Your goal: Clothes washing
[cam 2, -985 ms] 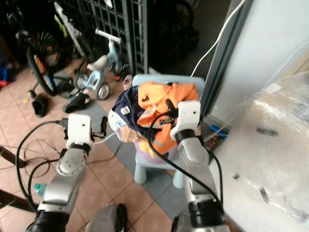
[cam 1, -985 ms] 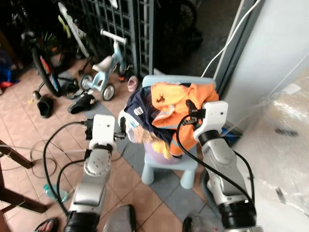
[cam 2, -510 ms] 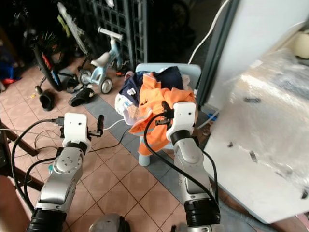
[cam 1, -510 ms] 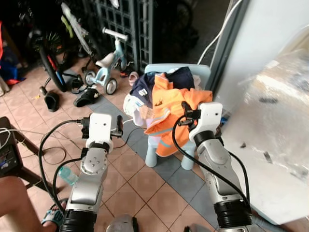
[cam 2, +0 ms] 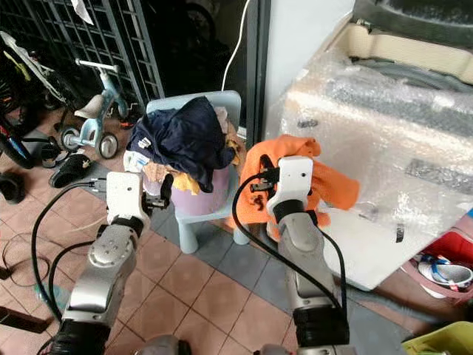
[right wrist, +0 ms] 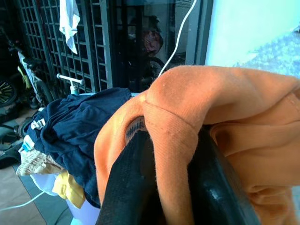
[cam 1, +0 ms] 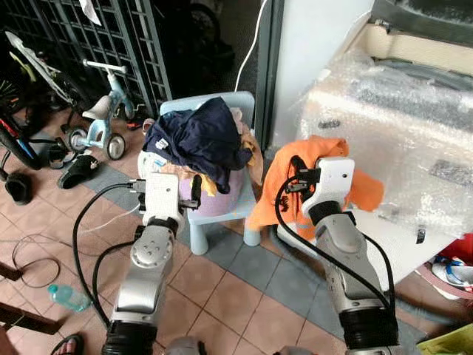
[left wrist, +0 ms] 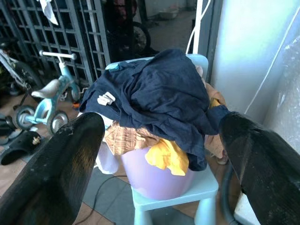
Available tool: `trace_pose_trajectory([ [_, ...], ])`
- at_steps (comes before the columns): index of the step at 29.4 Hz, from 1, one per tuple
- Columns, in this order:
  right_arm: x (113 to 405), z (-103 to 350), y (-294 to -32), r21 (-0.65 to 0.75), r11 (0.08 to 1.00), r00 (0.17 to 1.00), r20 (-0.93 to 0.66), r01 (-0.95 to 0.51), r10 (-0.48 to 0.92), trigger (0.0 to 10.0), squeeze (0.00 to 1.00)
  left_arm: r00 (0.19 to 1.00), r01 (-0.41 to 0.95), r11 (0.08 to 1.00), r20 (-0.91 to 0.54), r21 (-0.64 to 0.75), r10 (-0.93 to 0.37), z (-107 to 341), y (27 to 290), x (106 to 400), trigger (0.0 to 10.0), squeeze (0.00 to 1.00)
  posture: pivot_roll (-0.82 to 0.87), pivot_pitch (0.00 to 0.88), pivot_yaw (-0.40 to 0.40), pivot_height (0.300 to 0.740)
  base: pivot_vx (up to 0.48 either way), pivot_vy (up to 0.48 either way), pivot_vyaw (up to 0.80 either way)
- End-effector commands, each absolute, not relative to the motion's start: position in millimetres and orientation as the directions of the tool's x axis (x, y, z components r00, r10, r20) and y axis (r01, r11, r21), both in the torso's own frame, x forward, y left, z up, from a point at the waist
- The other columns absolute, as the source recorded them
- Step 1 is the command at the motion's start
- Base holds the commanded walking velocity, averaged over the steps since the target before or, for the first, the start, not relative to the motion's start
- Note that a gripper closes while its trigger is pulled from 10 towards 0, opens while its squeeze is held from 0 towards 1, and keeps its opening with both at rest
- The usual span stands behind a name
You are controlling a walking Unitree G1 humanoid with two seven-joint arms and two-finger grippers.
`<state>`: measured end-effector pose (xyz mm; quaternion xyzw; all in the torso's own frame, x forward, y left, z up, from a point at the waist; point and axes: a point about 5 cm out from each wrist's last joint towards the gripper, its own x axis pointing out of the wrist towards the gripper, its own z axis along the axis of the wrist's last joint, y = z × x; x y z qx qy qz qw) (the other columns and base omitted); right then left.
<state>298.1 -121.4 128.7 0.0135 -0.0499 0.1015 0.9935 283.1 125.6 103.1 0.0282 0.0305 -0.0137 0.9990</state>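
A small pale-blue chair [cam 1: 247, 103] stands on a floor of terracotta tiles [cam 1: 222, 296], with a strip of grey tiles running under and past its legs. On the chair's seat sits a lilac basin [cam 1: 214, 200] heaped with laundry, a dark navy garment [cam 1: 196, 137] lying on top and bits of tan and yellow cloth hanging over the rim.

Behind the chair runs a dark metal grille [cam 1: 111, 37], and a white cable [cam 1: 251, 44] drops down beside a pale wall. Out from the chair along the grille stand a child's tricycle [cam 1: 100, 122] and part of a bicycle, with dark sandals [cam 1: 77, 170] on the tiles near them.

On the chair's other side is a large white appliance wrapped in bubble wrap [cam 1: 392, 133].

The right claw [cam 1: 295, 174] is clamped on an orange garment [cam 1: 284, 196], which hangs between the chair and the wrapped appliance, clear of the basin. The left claw [cam 1: 194, 194] is held in front of the basin, fingers [left wrist: 61, 159] spread wide apart and holding nothing.
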Motion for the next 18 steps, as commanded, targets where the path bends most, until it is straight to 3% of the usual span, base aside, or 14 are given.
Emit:
trace_pose_trajectory([
  [1,303.4,138.8,-116.4,0.002,0.97,0.962,0.135,-0.241,0.239,10.0,0.0,0.998,0.009,0.998,-0.056,0.06,-0.006,103.7,125.6,286.0,10.0,0.0,-0.01,0.0,-0.089,0.74,0.0,0.0,0.0],
  [4,307.9,137.5,-112.5,-0.037,0.957,0.95,0.11,-0.289,0.292,10.0,0.0,0.999,-0.018,0.997,-0.049,0.074,0.022,104.0,124.7,287.9,10.0,0.0,0.03,0.0,-0.152,0.74,0.0,0.0,0.0],
  [8,311.2,134.0,-112.2,-0.065,0.949,0.944,0.096,-0.309,0.314,10.0,0.0,1.0,-0.02,0.995,-0.022,0.098,0.022,107.7,121.0,288.9,10.0,0.0,0.06,0.0,-0.148,0.74,0.0,0.0,0.0],
  [14,310.9,125.7,-125.2,-0.065,0.971,0.969,0.079,-0.23,0.235,10.0,0.0,0.998,0.033,0.992,-0.052,0.123,-0.026,93.9,121.6,288.4,10.0,0.0,0.0,0.0,-0.083,0.74,0.0,0.0,0.0],
  [18,300.1,117.7,-141.8,-0.099,0.981,0.983,0.065,-0.165,0.172,10.0,0.0,0.994,0.076,0.981,-0.097,0.176,-0.059,81.9,131.5,285.2,10.0,0.0,-0.02,0.0,-0.001,0.74,0.0,0.0,-0.72],
])
